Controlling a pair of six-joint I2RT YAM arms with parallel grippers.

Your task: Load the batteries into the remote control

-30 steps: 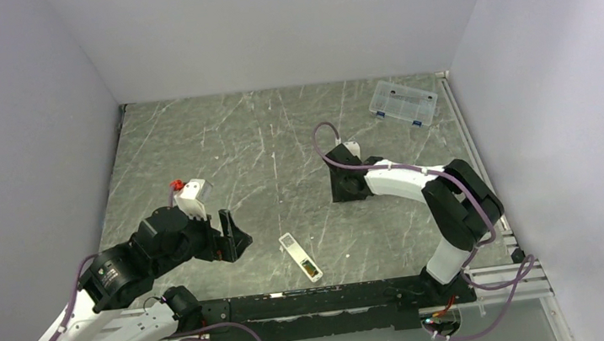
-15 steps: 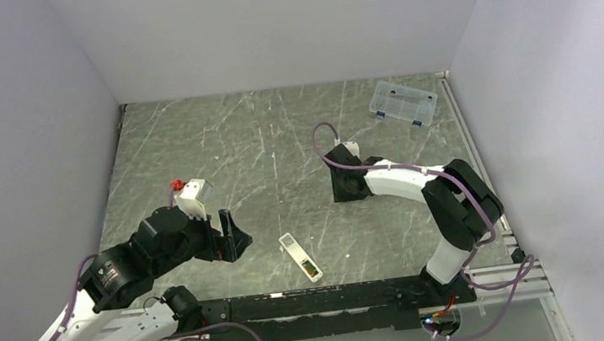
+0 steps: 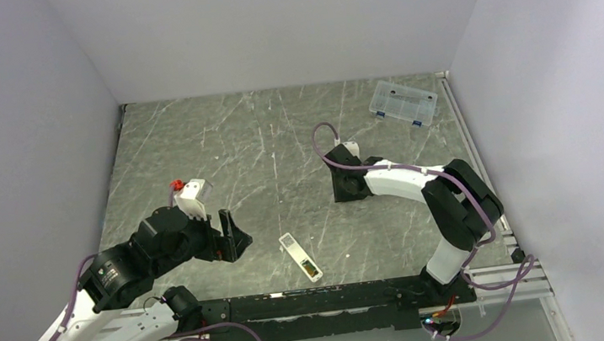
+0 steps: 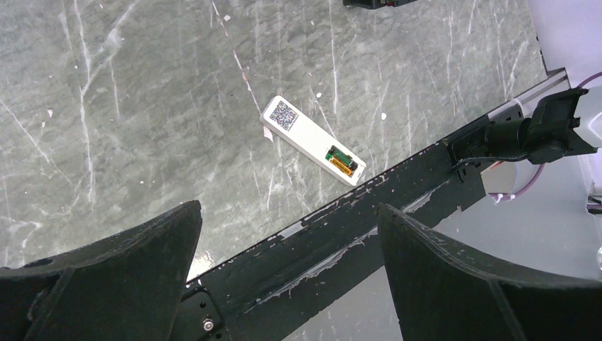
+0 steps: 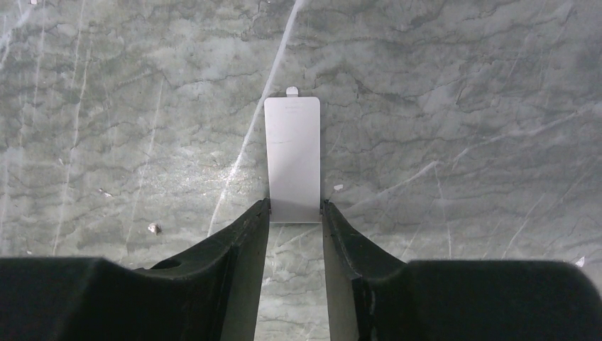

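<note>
The white remote control point(image 3: 300, 257) lies back-up near the table's front edge, also in the left wrist view point(image 4: 312, 140). Its recess holds two batteries side by side, a dark green one point(image 4: 336, 152) and an orange one point(image 4: 344, 166). My left gripper point(image 3: 233, 235) is open and empty, to the left of the remote; its jaws stand wide apart in the left wrist view point(image 4: 289, 207). My right gripper point(image 3: 342, 185) is at mid-table, shut on the edges of the flat white cover piece point(image 5: 292, 156), which lies on the table surface. The cover is hidden in the top view.
A clear compartment box point(image 3: 402, 102) sits at the back right. The black front rail point(image 3: 321, 300) runs along the near edge, just below the remote point(image 4: 369, 227). Small white flecks dot the grey marbled table point(image 3: 228, 144).
</note>
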